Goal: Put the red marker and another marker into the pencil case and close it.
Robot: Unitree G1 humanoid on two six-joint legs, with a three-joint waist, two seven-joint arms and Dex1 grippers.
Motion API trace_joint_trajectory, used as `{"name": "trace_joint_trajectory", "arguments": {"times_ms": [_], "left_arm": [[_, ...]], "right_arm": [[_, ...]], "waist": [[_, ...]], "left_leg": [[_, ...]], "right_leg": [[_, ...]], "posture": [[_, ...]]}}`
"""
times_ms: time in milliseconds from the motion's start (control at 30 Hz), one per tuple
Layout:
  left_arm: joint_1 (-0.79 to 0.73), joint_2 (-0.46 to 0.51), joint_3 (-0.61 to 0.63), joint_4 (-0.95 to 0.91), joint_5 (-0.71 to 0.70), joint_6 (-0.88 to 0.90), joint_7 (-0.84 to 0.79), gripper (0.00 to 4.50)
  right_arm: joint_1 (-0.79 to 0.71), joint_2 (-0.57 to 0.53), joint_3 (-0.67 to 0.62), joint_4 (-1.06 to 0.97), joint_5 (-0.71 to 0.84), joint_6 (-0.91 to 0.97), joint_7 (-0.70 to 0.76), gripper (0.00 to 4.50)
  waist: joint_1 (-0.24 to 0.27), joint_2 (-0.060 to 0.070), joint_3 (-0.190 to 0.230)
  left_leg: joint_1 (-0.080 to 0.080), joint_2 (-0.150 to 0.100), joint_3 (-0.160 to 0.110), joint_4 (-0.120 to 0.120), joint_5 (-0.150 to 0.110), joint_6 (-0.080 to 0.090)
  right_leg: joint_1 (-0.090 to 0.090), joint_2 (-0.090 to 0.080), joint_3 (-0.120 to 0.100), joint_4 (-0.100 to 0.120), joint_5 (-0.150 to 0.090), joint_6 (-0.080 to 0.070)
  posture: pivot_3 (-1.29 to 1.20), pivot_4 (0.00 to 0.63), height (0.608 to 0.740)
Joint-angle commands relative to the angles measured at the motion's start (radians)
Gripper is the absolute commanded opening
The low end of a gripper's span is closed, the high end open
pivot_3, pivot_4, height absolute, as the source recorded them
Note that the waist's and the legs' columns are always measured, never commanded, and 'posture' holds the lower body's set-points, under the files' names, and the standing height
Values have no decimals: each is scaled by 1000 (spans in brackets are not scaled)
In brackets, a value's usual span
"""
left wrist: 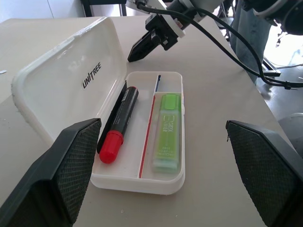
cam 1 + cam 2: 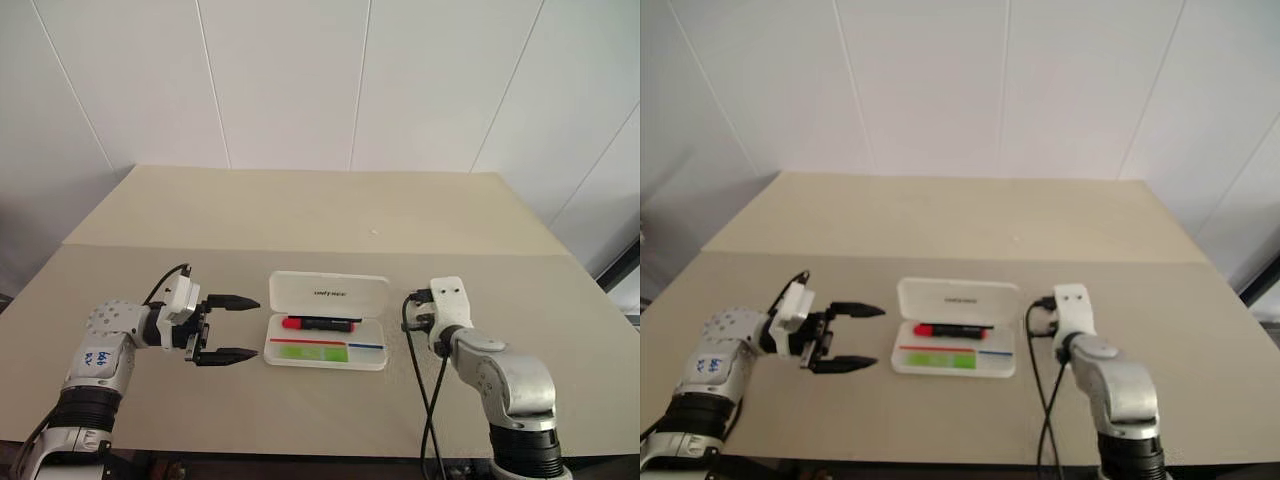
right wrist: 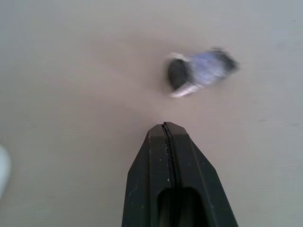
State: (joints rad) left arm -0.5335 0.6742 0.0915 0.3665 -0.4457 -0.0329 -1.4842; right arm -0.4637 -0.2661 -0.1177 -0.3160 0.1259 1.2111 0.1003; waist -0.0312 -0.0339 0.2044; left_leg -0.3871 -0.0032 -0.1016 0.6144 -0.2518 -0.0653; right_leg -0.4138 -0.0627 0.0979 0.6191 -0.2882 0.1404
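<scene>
The matte beige worktop (image 2: 300, 215) carries the pencil case (image 2: 326, 358), a flat white hard-plastic box with rounded corners. It lies open, its hinged lid tipped back and bearing small dark lettering. Inside, a thin red stripe and a shorter blue one divide the tray. The red marker (image 1: 118, 124), slim with a black barrel and red cap, lies in the compartment next to the lid. The stubby lime-green highlighter (image 1: 167, 131) lies in the other compartment, parallel to it. The left hand (image 2: 226, 328) sits just beside the case, its textured black fingers spread wide and holding nothing. The right hand (image 3: 168, 142) has its fingers pressed together, empty, over bare worktop near a small blurred grey-black object (image 3: 201, 72).
</scene>
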Motion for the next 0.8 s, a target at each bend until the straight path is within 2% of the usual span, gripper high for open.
{"name": "trace_joint_trajectory", "arguments": {"times_ms": [33,300,333,500,667,800], "left_arm": [[-3,0,13,-29,-12,-6,5,4500],[-3,6,17,-31,-13,-5,8,4500],[-2,8,19,-32,-13,-4,8,4500],[0,15,24,-36,-15,1,10,4500],[-2,14,26,-36,-13,2,9,4500],[-7,11,23,-37,-13,5,12,4500]], "right_arm": [[-42,-36,-16,35,-2,-103,24,373],[-80,-83,-6,138,4,-262,76,373],[-80,-86,-5,141,12,-264,89,1097],[-77,-143,43,141,23,-324,191,2627],[-96,-291,137,194,21,-432,390,4344],[-162,-406,205,311,6,-535,567,4431]], "waist": [[0,0,0],[-12,1,0],[-12,1,0],[-13,1,1],[-13,2,1],[-17,2,2]], "left_leg": [[0,0,0,0,0,0],[0,1,0,-1,0,0],[0,1,0,-1,0,0],[0,1,0,-1,0,0],[0,0,0,-1,0,0],[0,0,1,-1,0,0]], "right_leg": [[0,0,0,0,0,0],[-1,1,0,0,0,0],[-1,1,0,0,0,0],[-1,1,0,0,0,0],[0,1,0,-1,0,0],[0,1,0,-1,0,0]], "posture": [[0,150,740],[0,150,740],[0,150,740],[0,150,740],[0,150,740],[0,150,740]]}}
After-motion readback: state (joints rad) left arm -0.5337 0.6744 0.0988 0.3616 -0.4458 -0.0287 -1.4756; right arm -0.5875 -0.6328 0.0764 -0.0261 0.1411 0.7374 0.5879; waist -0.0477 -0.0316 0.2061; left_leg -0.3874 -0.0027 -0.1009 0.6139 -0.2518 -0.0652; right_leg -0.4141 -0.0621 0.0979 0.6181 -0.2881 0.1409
